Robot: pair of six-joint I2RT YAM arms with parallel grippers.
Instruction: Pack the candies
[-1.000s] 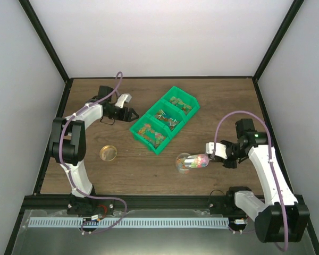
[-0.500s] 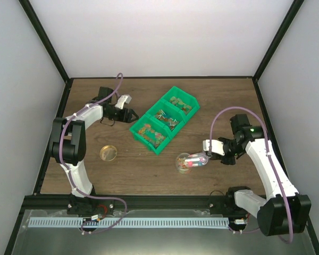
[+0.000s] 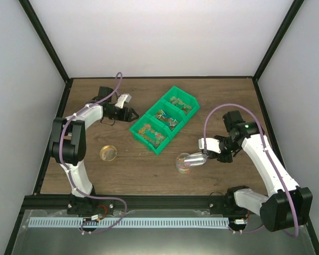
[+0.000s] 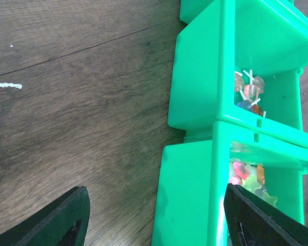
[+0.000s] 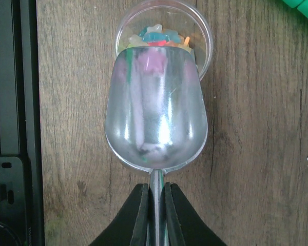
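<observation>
While my right pincer [image 5: 155, 190] is clamping the scoop [image 5: 156, 113] by its handle, its bowl, loaded a second ago, is showing bare, and the candies [image 5: 157, 37] are sitting in the cup [image 5: 207, 40] at the frame's top: I am judging this load packed. My left pincer [image 4: 155, 205] is hanging open by the bins [image 4: 195, 102].

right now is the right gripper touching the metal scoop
Touching. The right wrist view shows the right gripper shut on the thin handle of the metal scoop, jaws closed against both sides.
</observation>
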